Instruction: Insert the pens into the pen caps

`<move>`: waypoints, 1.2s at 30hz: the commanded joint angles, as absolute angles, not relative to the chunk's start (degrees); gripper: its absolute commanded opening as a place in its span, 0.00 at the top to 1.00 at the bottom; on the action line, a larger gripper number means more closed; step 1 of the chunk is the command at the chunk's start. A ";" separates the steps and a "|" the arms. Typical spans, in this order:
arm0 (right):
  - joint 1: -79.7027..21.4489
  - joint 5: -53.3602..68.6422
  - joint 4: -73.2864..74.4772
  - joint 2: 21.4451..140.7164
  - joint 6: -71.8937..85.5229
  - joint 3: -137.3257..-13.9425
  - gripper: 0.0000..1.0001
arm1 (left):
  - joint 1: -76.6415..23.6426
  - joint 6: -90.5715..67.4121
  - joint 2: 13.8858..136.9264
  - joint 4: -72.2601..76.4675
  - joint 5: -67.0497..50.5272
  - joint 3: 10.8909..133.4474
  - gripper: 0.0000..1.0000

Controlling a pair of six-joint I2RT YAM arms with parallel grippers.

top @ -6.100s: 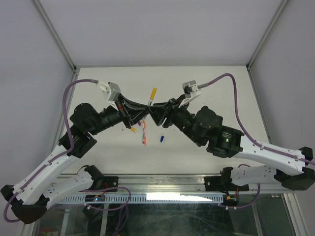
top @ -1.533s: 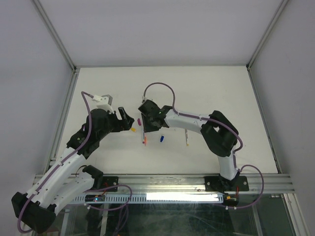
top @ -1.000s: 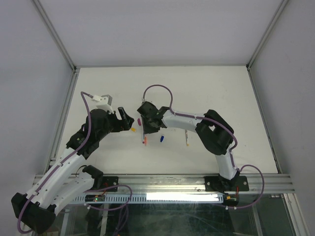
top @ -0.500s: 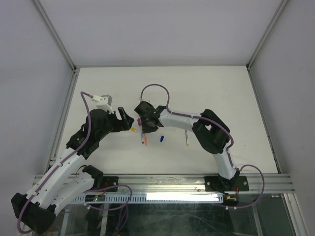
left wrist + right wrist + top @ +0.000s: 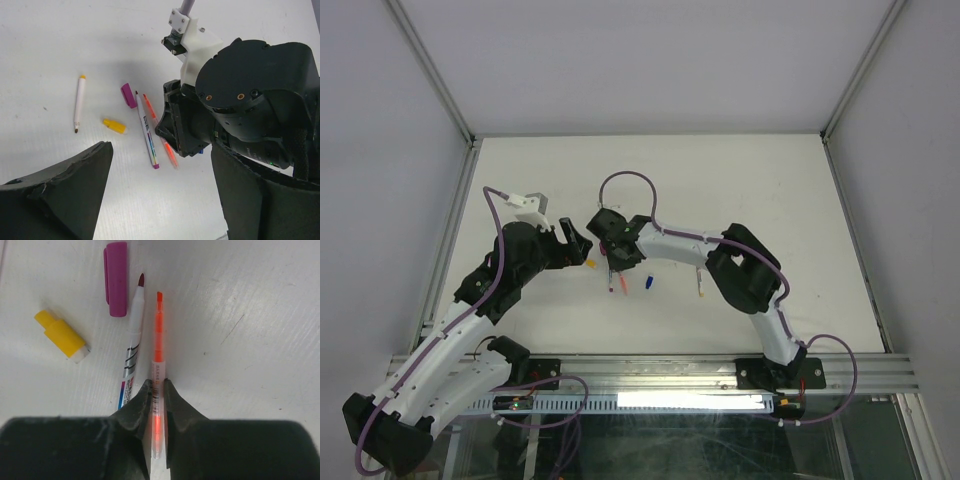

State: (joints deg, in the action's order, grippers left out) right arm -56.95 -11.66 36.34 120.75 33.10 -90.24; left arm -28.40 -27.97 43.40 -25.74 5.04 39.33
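Firstly, the left pincer [image 5: 160, 155] stands wide apart and holds nothing; its two dark fingers [image 5: 70, 195] frame the lower edge of the left wrist view, above the white table [image 5: 770, 180].

Items noted on the table, from left to right in that view:
- A white-barrelled pen with an orange end [image 5: 78, 102] lies alone, well apart from the others.
- A yellow cap [image 5: 115, 126] lies on its side, near that pen's dark tip.
- A purple cap [image 5: 128, 95] lies just beside the nib of the purple pen [image 5: 146, 130], not fitted to it.
- The purple pen lies flat, with the orange pen [image 5: 160, 132] running almost parallel just beside it, on its right.

The right pincer [image 5: 158, 387] is drawn in narrow and grips the orange pen by its barrel, the orange nib pointing away from the fingers. This pen still rests on the table. The right wrist view confirms that the purple cap, purple pen and yellow cap lie to the left of the gripped pen, none touching it.

Further right, in the top view, a blue cap [image 5: 647, 284] lies by itself, and beyond it another white pen [image 5: 700, 283] lies close to the right arm.
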 commanded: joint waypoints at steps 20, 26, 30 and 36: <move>-50.45 -1.14 0.15 84.53 39.38 -53.56 1.00 | -28.20 -27.08 38.95 -19.12 -0.88 38.13 0.16; -49.67 1.37 -10.18 76.68 41.71 -45.25 1.00 | -28.21 -27.17 37.64 -13.80 -7.24 37.06 0.17; -49.53 2.98 -19.00 72.24 43.13 -40.90 1.00 | -28.20 -27.39 37.68 -10.43 -11.58 36.77 0.17; -49.57 2.49 -27.61 67.88 45.93 -38.07 1.00 | -28.21 -27.55 40.19 -7.49 -16.91 36.88 0.23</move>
State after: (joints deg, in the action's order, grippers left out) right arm -49.69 2.02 -15.40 71.46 43.05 -38.37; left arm -28.40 -27.64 38.81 -13.58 -10.70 36.69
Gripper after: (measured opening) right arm 0.097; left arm 0.796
